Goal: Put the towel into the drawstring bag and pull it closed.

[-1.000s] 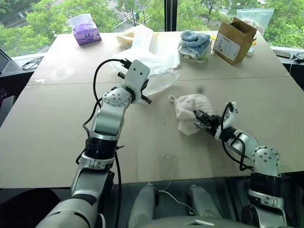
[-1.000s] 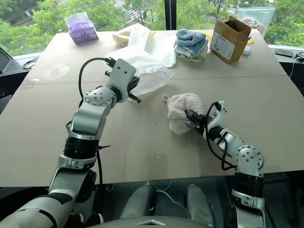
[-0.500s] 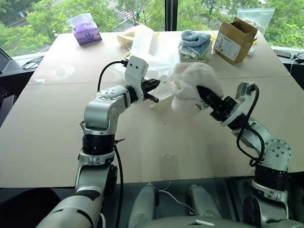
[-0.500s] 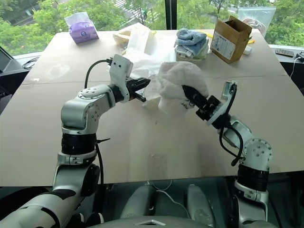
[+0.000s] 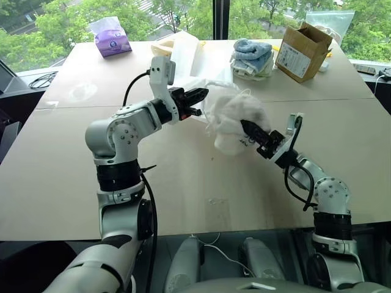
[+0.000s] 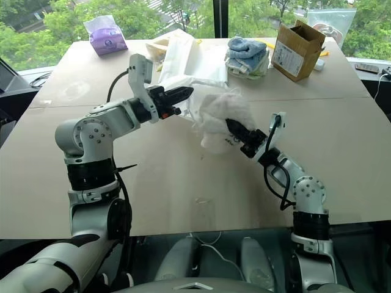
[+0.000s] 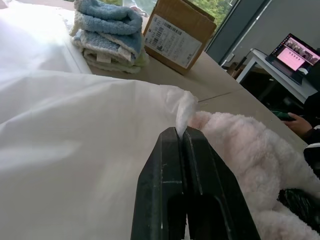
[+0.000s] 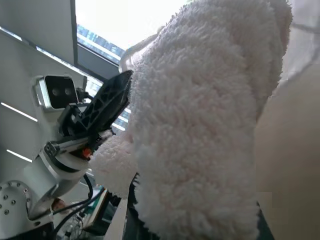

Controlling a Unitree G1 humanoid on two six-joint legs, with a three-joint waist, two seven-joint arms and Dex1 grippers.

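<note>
The towel (image 5: 234,117) hangs above the table (image 5: 73,177), pinched in the right gripper (image 5: 248,128) just beside the bag (image 5: 204,91). The left gripper (image 5: 200,94), fingers pressed together, pinches the bag's edge and holds it raised.

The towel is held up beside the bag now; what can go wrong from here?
1. The left claw pinches only a thin edge of the drawstring bag; it might slip.
2. The bag's mouth looks barely open, so the towel in the right claw may push against cloth instead of entering.
</note>
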